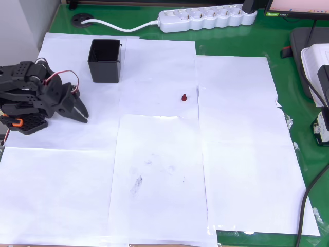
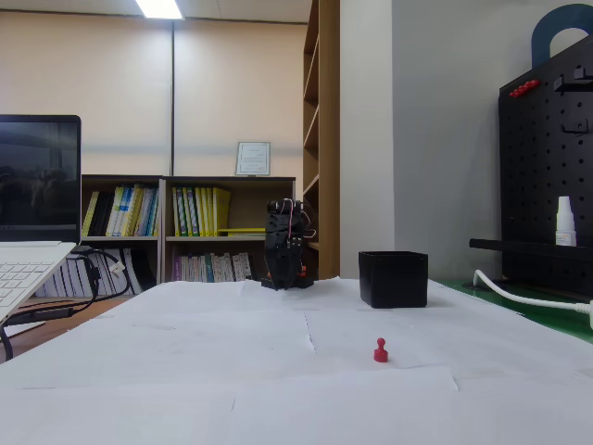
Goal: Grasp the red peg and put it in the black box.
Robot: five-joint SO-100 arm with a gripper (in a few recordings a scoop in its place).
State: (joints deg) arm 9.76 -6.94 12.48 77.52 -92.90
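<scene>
Two task items lie out on white paper sheets (image 1: 154, 170) that cover a green table (image 1: 236, 41). Overhead view: red peg (image 1: 183, 97) sits alone near the middle of the paper, well apart from everything else. Black box (image 1: 105, 60) stands toward the upper left, open top, touching nothing. Black arm (image 1: 31, 95) is folded at the left edge, below and left of the box. Its tool (image 1: 80, 111) points right and downward, jaws drawn to a narrow dark wedge, tips together or nearly so, nothing held. White power strip (image 1: 208, 17) lies along the top edge with its cable running left.

Fixed view, low and level with the table: peg (image 2: 380, 349) stands upright on the paper in the foreground, right of centre. Box (image 2: 393, 278) stands farther back, slightly right of the peg. Arm (image 2: 287, 246) shows behind, left of the box, folded up; tool state cannot be told from here. Bookshelves (image 2: 185, 227) line the back wall. Laptop (image 2: 32, 213) at left edge.
</scene>
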